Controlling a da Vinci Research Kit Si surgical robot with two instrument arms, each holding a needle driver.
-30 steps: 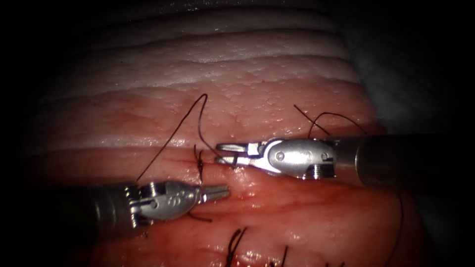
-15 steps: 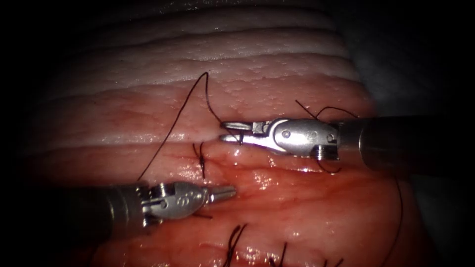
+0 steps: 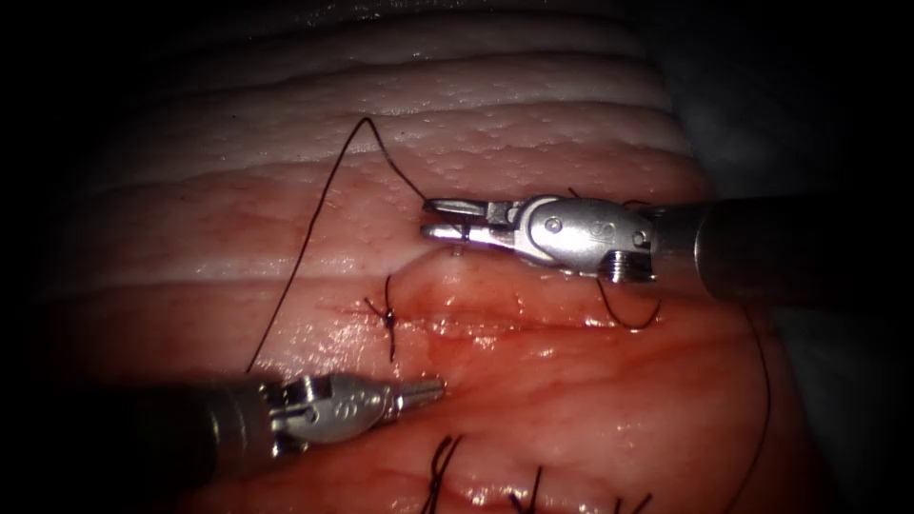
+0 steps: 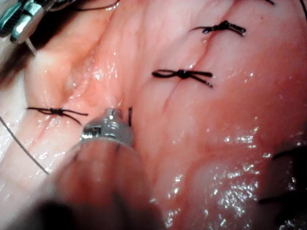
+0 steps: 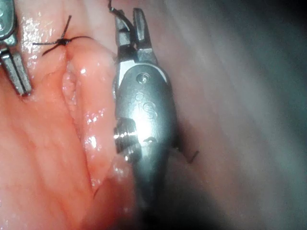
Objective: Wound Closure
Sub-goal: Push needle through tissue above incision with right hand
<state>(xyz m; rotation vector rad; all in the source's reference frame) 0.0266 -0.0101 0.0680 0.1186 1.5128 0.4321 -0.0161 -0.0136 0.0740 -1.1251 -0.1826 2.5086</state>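
Observation:
On the tissue (image 3: 571,381) a tied stitch with a dark knot (image 3: 388,319) crosses the cut (image 3: 495,324). My right tool (image 3: 427,219) hovers above and right of that knot, jaws parted, with the thread (image 3: 367,122) at them; the same shows in the right wrist view (image 5: 130,21). From those jaws the thread climbs to a peak, then runs down left behind the left tool's wrist. My left tool (image 3: 436,388) lies below the knot, jaws shut on nothing; its tip (image 4: 111,115) rests over wet tissue. Where the needle lies I cannot tell.
Several finished stitches (image 3: 440,466) with cut ends sit along the near edge, and two (image 4: 182,74) show beyond the left tool. A slack length of thread (image 3: 766,400) curves down past the right shaft. Red fluid wets the tissue around the cut.
The right tool has risen away from the knot with the thread at its jaws, and the thread's peak has climbed up and to the left. The left tool has sunk slightly.

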